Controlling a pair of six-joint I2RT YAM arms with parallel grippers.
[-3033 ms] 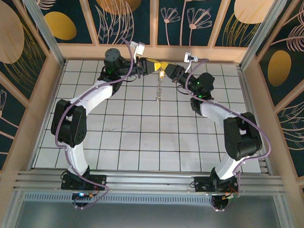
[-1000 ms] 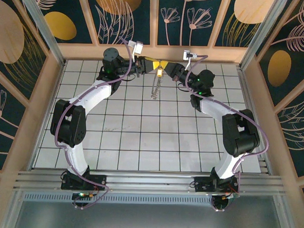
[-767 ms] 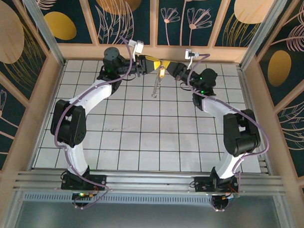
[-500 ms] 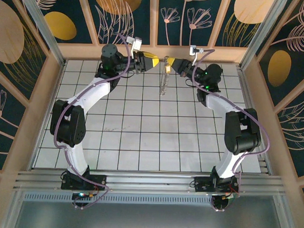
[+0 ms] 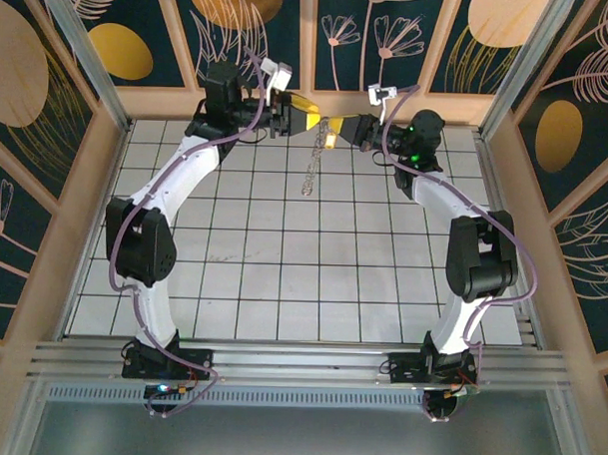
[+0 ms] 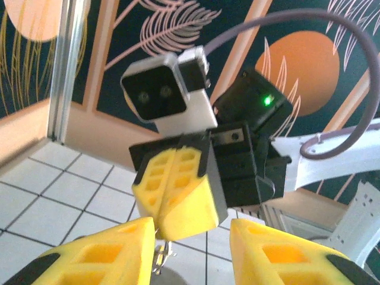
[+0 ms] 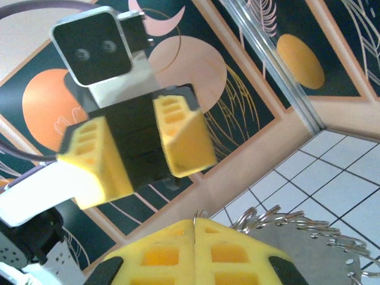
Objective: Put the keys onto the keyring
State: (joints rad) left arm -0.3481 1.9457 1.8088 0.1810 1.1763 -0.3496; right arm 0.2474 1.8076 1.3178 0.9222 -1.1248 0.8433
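Observation:
My right gripper [image 5: 339, 127] is shut on the top of the keyring, a thin chain [image 5: 310, 174] that hangs from it over the back tiles. The small yellow-orange tag of the key [image 5: 328, 140] dangles just under its tips. In the right wrist view a wire loop sticks up between the shut gripper [image 7: 196, 225], and linked rings of the keyring [image 7: 297, 228] trail to the right. My left gripper [image 5: 310, 120] faces it, open and a little apart. In the left wrist view the left gripper [image 6: 193, 230] has its jaws either side of the right fingers [image 6: 178, 196], and the key [image 6: 160, 258] hangs below.
Both arms reach to the far edge of the white tiled floor [image 5: 283, 267], close to the wooden back wall [image 5: 308, 106]. Wooden side walls and metal posts [image 5: 85, 50] enclose the space. An aluminium rail [image 5: 299, 362] runs along the near edge.
My left gripper has opened. Both grippers have stayed close to the back wall. The chain now hangs from the right gripper alone.

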